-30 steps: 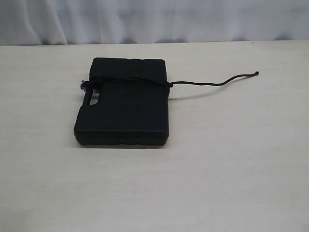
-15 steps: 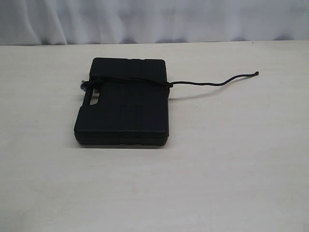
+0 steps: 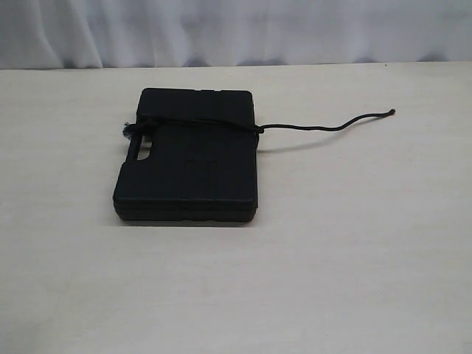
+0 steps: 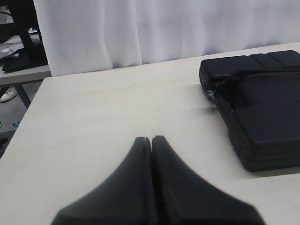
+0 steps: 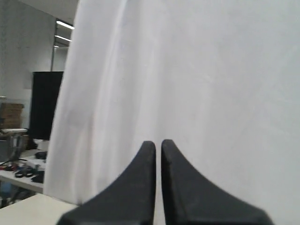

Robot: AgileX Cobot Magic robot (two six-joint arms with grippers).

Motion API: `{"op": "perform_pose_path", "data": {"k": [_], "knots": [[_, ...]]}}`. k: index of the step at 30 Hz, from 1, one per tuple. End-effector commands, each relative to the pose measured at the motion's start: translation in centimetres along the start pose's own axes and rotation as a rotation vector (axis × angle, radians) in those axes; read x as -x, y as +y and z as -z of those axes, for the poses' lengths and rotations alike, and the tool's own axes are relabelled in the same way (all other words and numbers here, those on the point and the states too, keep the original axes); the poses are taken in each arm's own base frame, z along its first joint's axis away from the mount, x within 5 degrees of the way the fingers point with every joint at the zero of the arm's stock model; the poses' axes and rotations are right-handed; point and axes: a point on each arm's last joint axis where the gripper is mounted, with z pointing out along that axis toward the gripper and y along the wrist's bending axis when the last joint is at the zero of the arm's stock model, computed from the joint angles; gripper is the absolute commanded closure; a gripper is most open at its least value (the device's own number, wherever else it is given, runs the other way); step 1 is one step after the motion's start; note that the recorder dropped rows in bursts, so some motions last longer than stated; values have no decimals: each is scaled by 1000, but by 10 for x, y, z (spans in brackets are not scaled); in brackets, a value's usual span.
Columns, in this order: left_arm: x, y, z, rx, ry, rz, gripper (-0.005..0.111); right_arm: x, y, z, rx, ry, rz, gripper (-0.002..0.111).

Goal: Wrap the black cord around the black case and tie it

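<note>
The black case lies flat on the pale table, handle cut-out on its left side. The black cord crosses the case's top near its far end, with a frayed bunch at the left edge and a long tail trailing right over the table to a small tip. Neither gripper shows in the exterior view. In the left wrist view my left gripper is shut and empty above bare table, apart from the case and cord. My right gripper is shut and empty, facing a white curtain.
A white curtain hangs behind the table's far edge. The table's left edge shows in the left wrist view, with room clutter beyond it. A table corner and distant benches appear in the right wrist view.
</note>
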Motion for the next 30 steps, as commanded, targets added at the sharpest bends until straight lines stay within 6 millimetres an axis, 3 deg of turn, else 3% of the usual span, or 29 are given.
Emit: {"op": "perform_pose_path", "data": {"k": [1, 8, 15, 30], "knots": [[0, 0, 0, -5, -9, 1, 107, -13, -6, 16, -139, -28, 30, 104], [0, 0, 0, -5, -12, 1, 107, -34, -9, 37, -291, -43, 90, 104], [0, 0, 0, -5, -12, 1, 107, -75, -10, 41, -310, 80, 112, 104], [0, 0, 0, -5, -12, 1, 107, -96, -14, 46, -371, 319, 178, 104]]}}
